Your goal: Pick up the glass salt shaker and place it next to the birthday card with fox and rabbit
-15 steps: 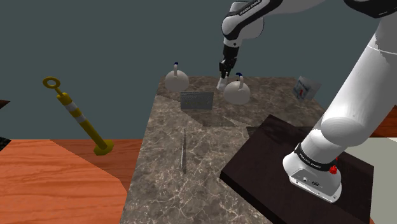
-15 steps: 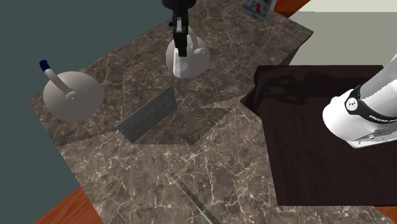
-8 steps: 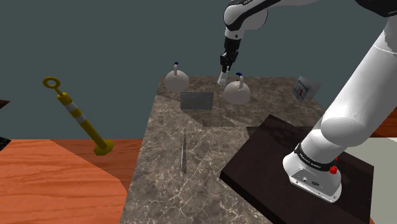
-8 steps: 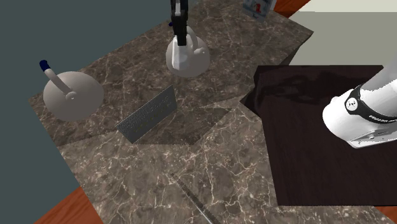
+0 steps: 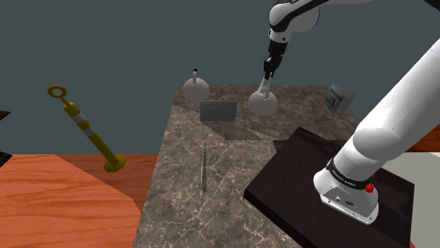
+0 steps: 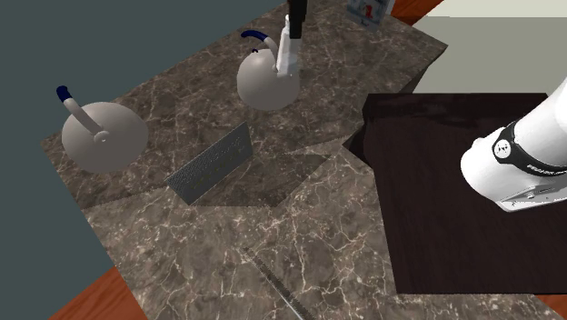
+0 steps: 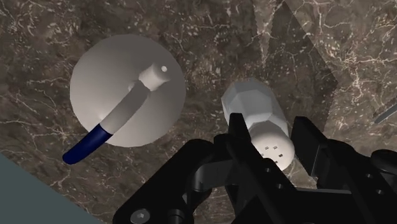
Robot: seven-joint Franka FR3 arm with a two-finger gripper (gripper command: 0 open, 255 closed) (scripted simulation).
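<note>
You had the gripper (image 7: 272, 132) clamped on the white salt shaker (image 7: 253, 102), held clear of the marble top (image 5: 211, 165) beside the round pot (image 7: 95, 76), presumably to carry it toward the card (image 5: 340, 97)

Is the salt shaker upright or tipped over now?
Roughly upright: the salt shaker hangs lengthwise under the tool, clasped between its fingers, with the holed cap facing the wrist camera.
</note>
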